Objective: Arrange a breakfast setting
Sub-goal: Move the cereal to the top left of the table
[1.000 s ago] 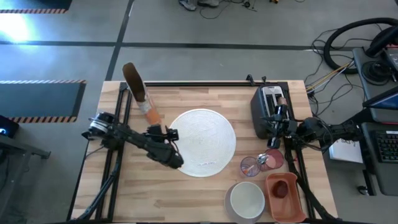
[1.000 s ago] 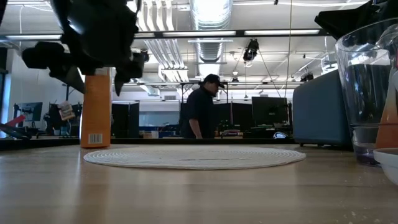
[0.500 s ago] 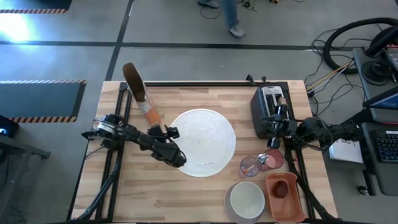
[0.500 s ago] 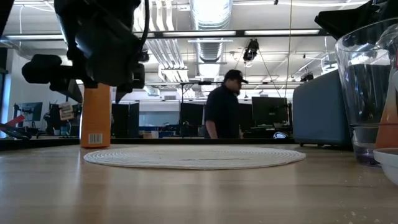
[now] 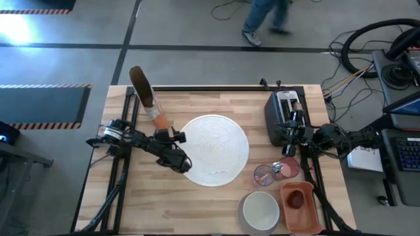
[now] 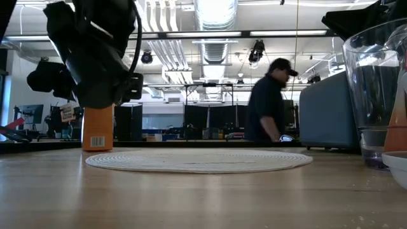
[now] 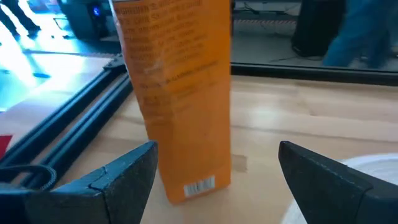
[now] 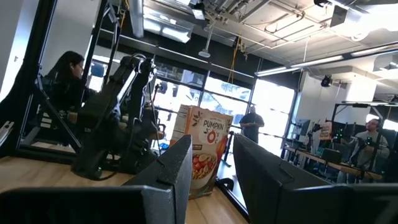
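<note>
The wooden worktop (image 5: 164, 203) stands in an open lab, where a person (image 6: 267, 108) has walked rightward across the background in the last second. The cereal box (image 7: 180, 93) stands upright at the worktop's far left, just beside the large round white mat (image 5: 213, 149) at centre. The left end effector (image 7: 217, 146) has shifted from the mat's edge toward the box and now faces it, fingers wide apart and holding nothing, the box ahead of the gap, not yet between them. That suggests a grasp on the cereal comes next.

Farther out, the clear purplish glass (image 5: 264, 175), pink cup (image 5: 287, 168), white bowl (image 5: 260, 210) and a tray with small red fruit (image 5: 298, 202) are clustered at the near right, unmoved. The right end effector (image 8: 211, 149) waits beside the toaster (image 5: 281, 111), fingers slightly parted and empty.
</note>
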Robot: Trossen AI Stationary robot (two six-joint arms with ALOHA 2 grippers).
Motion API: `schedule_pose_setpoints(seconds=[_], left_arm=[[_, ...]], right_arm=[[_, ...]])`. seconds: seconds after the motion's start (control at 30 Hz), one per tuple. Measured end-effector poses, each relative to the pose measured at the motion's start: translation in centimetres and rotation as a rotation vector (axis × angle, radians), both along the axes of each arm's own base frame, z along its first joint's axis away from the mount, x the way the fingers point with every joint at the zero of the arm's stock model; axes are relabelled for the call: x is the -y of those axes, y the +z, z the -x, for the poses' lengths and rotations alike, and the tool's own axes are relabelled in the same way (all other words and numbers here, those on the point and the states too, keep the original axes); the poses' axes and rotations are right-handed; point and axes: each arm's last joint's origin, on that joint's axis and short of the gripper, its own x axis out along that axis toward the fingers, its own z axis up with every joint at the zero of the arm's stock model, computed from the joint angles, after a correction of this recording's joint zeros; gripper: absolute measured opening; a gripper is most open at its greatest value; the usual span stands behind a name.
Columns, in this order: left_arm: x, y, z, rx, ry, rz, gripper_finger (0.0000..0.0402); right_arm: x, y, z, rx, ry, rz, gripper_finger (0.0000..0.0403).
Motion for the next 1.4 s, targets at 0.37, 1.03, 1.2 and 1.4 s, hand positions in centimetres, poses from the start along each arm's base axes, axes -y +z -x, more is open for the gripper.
schedule_pose_setpoints(seconds=[0.37, 1.03, 1.2, 1.4], left_arm=[[-2.2, -0.3, 0.1, -0.013, 0.115, 0.016, 0.0316], [-4.7, -0.6, 0.5, 0.001, 0.202, -0.019, 0.0247], [-5.0, -0.6, 0.5, 0.001, 0.214, -0.019, 0.0187], [-4.9, -0.6, 0.6, -0.004, 0.244, 0.003, 0.0125]], right_arm=[[0.0, 0.0, 0.0, 0.000, 0.000, 0.000, 0.0107], [0.0, 0.0, 0.0, 0.000, 0.000, 0.000, 0.0107], [0.0, 0.0, 0.0, 0.000, 0.000, 0.000, 0.0107], [0.0, 0.0, 0.0, 0.000, 0.000, 0.000, 0.0107]])
